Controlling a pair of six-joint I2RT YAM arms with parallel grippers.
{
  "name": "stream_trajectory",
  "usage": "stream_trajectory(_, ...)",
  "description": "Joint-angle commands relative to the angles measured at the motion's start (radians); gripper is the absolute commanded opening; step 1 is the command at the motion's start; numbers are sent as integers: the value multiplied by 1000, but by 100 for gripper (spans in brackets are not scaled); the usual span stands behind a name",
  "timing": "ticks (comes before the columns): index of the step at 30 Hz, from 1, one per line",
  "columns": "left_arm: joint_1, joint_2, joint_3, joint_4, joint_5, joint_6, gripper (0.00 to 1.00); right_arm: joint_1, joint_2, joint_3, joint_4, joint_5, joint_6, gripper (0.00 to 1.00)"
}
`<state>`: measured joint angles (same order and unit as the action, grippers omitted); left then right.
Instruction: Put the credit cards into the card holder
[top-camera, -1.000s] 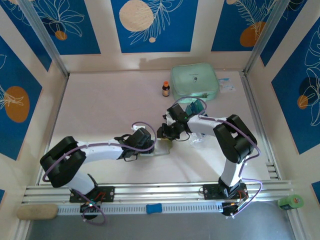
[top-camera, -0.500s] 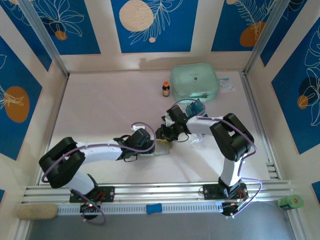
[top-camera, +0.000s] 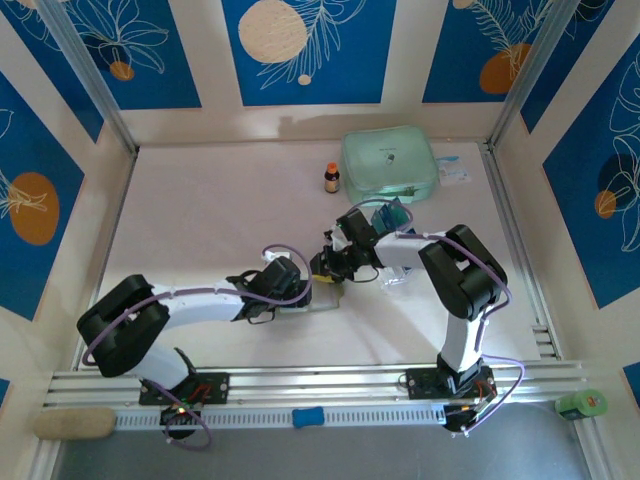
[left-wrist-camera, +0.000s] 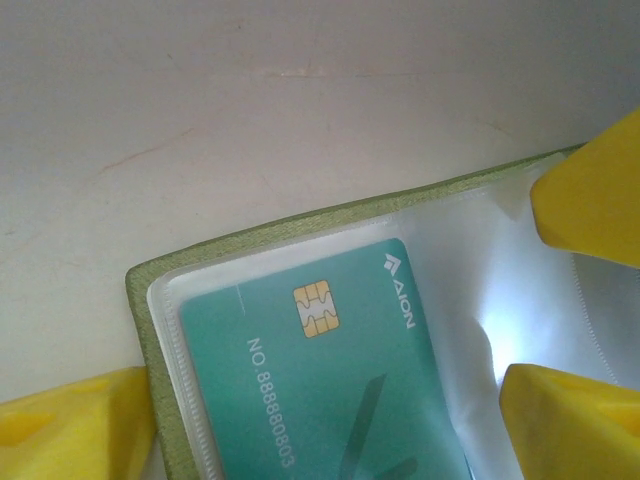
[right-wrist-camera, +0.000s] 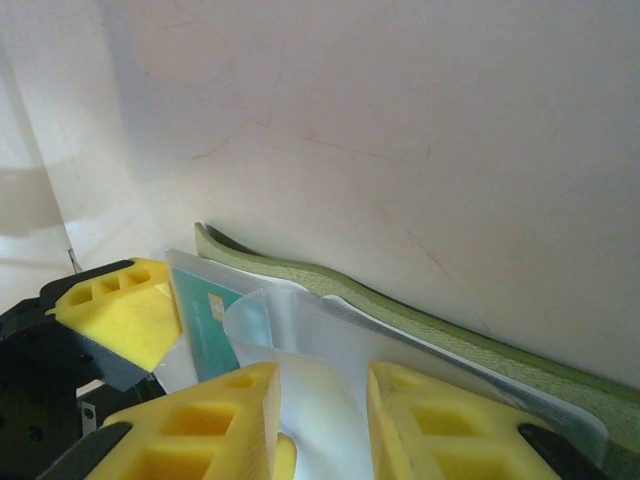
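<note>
Card holder (left-wrist-camera: 140, 330) lies open beneath both low-stretched arms; left gripper (left-wrist-camera: 320, 425) spreads wide, right gripper (right-wrist-camera: 322, 420) is part open at its clear pocket (right-wrist-camera: 320, 345).

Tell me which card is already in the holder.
The card with the gold chip showing, inside the holder's clear pocket; the other cards lie apart, near the mint case.
</note>
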<state>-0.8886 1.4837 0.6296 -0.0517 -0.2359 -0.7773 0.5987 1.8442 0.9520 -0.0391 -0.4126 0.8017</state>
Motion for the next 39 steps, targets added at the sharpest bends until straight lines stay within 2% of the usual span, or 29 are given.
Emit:
stream_trajectory(1, -7, -14, -15, -17, -4, 4, 90, -4, -4, -15, 38, -70, 41, 28)
stream_trajectory(11, -7, -96, -12, -59, -20, 10, 92, -1, -60, -33, 85, -108, 96, 27)
stream_trajectory(20, -3, -305, -37, -171, -117, -9, 98, 57, -112, -23, 38, -66, 103, 37)
stream_trajectory(28, 10, -453, -68, -244, -172, -17, 100, 129, -27, 52, 44, -51, 124, 40)
stream_trajectory(39, 19, -490, -94, -254, -174, -33, 100, 168, 90, 120, 48, -45, 136, 41)
